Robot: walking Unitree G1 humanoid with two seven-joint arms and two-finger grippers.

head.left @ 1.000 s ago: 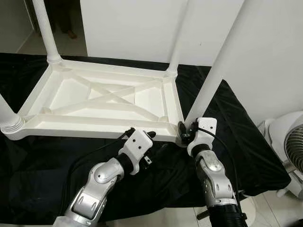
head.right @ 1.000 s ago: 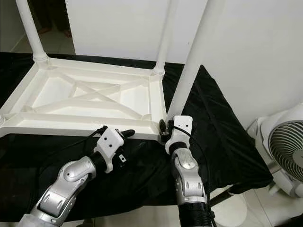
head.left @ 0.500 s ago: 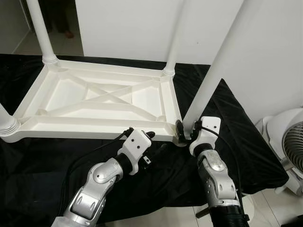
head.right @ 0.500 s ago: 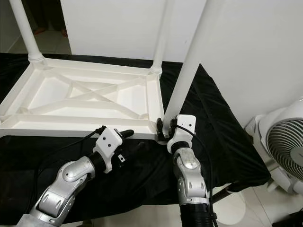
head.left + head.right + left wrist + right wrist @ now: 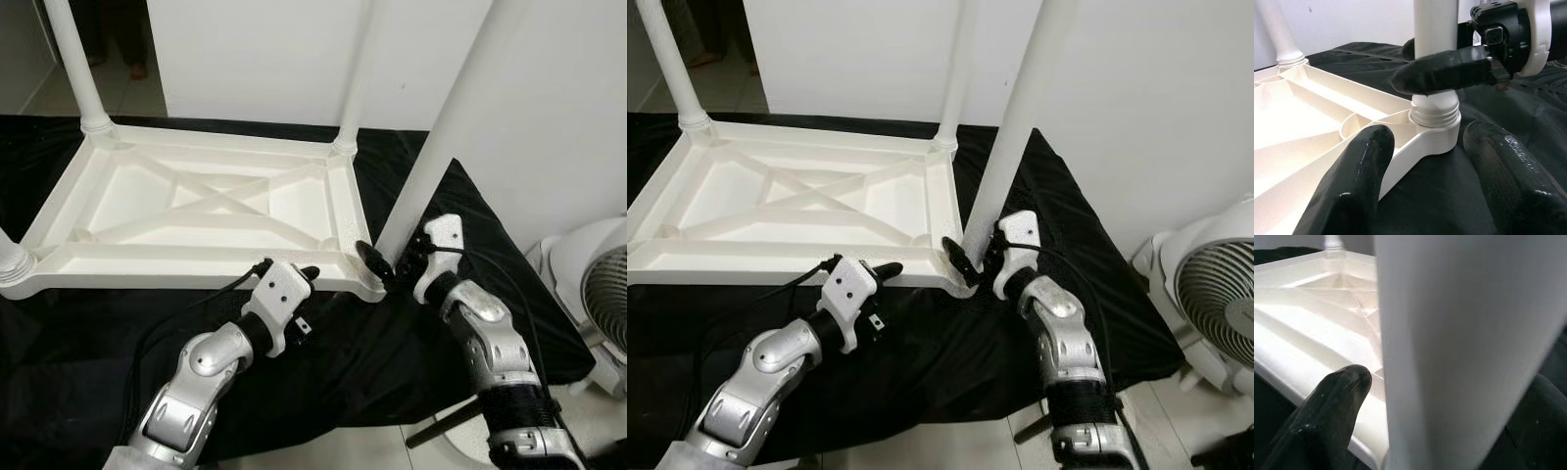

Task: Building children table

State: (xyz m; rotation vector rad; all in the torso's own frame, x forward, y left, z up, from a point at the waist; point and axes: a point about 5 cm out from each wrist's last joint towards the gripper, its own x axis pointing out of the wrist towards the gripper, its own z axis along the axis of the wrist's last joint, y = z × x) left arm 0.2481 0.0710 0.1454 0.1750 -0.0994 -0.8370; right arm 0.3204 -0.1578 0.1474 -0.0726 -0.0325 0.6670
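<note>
The right tool is gripping the near-right table leg low down, one black finger on each side of the white tube just above its threaded collar. That leg is rising straight up from the corner socket directly beneath the tool, in an upside-down white children's table lying on a black cloth spread over the tabletop. The left tool is hovering with its fingers spread apart, just short of the same corner and touching nothing. Beyond both tools, more legs are standing in the far corners, and a white fan is sitting off past the right arm.

From here the leg looks part-seated. If the right tool twists off-axis, the thread could cross and jam, or the light frame could slide on the slippery cloth, since nothing is bracing it.
</note>
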